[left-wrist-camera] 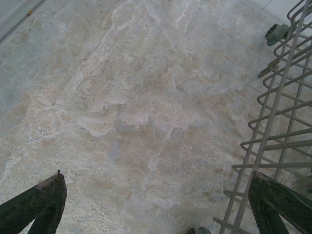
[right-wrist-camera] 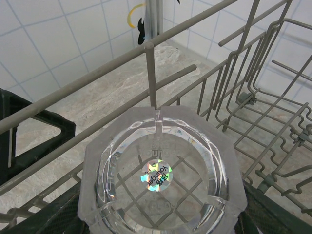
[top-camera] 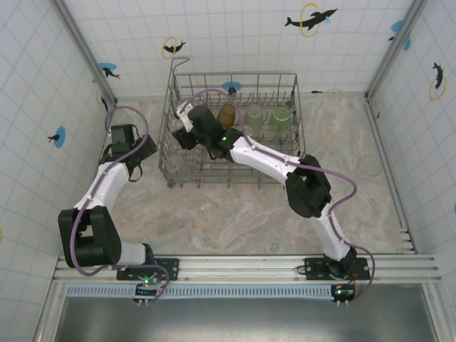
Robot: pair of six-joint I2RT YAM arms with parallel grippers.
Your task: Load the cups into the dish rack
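I am watching the marble table (top-camera: 235,214), with the dish rack (top-camera: 299,121) sitting at upper centre of the overhead frame. My left gripper (left-wrist-camera: 158,195) is hanging wide open over bare marble beside the rack's left wall. My right gripper (top-camera: 182,132) is clasping a clear cup (right-wrist-camera: 158,175) inside the rack's left end. An amber cup (top-camera: 226,114) and two green cups (top-camera: 254,117) are sitting in its upper row.

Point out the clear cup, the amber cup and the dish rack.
clear cup (right-wrist-camera: 157,176): right wrist view, stickered base.
amber cup (top-camera: 226,114): top external view, its body.
dish rack (top-camera: 298,132): top external view, right wall.
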